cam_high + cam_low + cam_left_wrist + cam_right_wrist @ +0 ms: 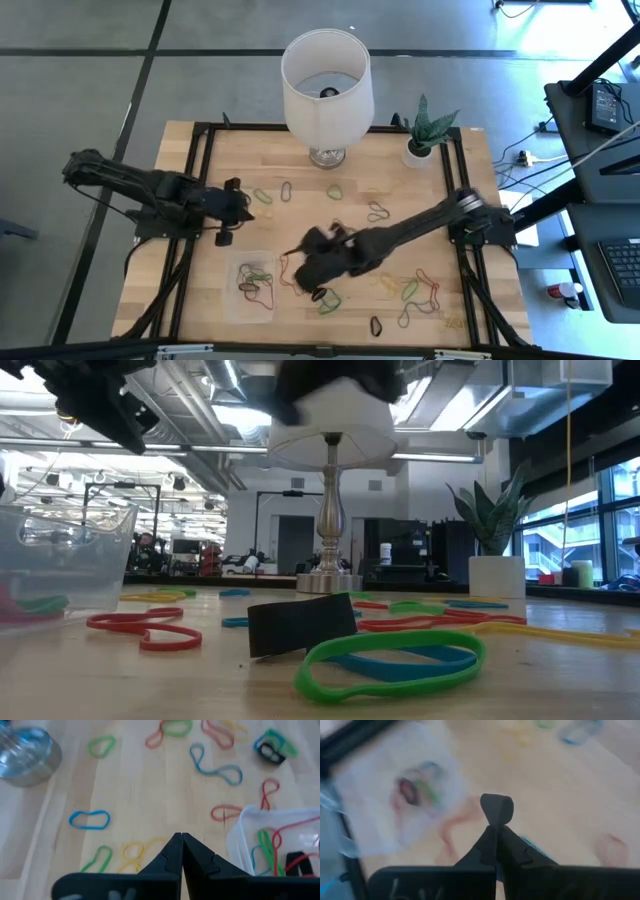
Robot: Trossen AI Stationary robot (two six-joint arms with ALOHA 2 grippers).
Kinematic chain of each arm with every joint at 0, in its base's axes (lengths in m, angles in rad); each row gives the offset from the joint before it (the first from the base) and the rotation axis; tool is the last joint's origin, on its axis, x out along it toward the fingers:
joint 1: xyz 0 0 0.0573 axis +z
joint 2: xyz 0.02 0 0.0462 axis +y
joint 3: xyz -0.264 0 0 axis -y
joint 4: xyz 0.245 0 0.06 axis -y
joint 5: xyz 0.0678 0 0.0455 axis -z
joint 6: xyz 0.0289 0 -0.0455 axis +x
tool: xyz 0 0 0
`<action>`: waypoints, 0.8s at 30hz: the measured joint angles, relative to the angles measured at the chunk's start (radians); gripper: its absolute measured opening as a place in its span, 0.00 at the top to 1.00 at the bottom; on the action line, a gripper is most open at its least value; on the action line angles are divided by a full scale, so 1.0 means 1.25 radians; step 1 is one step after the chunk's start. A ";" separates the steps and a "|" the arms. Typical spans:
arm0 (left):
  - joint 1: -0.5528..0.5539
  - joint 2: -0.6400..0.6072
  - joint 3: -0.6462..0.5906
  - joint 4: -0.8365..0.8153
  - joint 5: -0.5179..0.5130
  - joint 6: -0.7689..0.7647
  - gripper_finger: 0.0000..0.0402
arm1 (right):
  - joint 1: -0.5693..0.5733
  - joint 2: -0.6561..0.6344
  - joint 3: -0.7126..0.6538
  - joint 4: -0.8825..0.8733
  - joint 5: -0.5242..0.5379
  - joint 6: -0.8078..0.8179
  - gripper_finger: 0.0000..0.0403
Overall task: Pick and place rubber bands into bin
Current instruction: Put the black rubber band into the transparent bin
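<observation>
Near the front edge of the bench [200,150], left of its middle, the bin [236,305] sits with several bands [254,279] inside, red, green and black among them. More bands lie loose across the wood: a few toward the middle, a cluster near the front right corner [420,292], and a black one close to the front edge [376,325].

Just right of the bin, the right gripper [498,831] hangs over the bench. Its fingers are pressed together on a black band [496,807], a dark loop that sticks up from the tips. A red band [290,275] lies on the wood between this gripper and the bin.

Toward the left edge, the left gripper [181,840] waits above the wood behind the bin, fingers closed with nothing between them.

At the back edge stand a lamp [326,85] and a potted plant [425,135].
</observation>
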 joint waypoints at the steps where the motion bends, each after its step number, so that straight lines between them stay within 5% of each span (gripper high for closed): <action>1: 0.000 -0.021 -0.006 0.000 -0.001 -0.001 1.00 | 0.002 0.040 0.056 0.002 0.000 -0.020 1.00; 7: 0.000 -0.111 -0.013 -0.002 -0.001 -0.007 1.00 | 0.005 0.251 0.384 0.047 -0.002 -0.124 1.00; 12: 0.000 -0.142 -0.013 -0.008 0.010 -0.015 0.99 | -0.006 0.298 0.325 0.267 -0.037 -0.149 1.00; 24: 0.000 -0.144 -0.013 -0.008 0.045 -0.024 1.00 | -0.022 0.402 0.322 0.329 -0.100 -0.149 0.94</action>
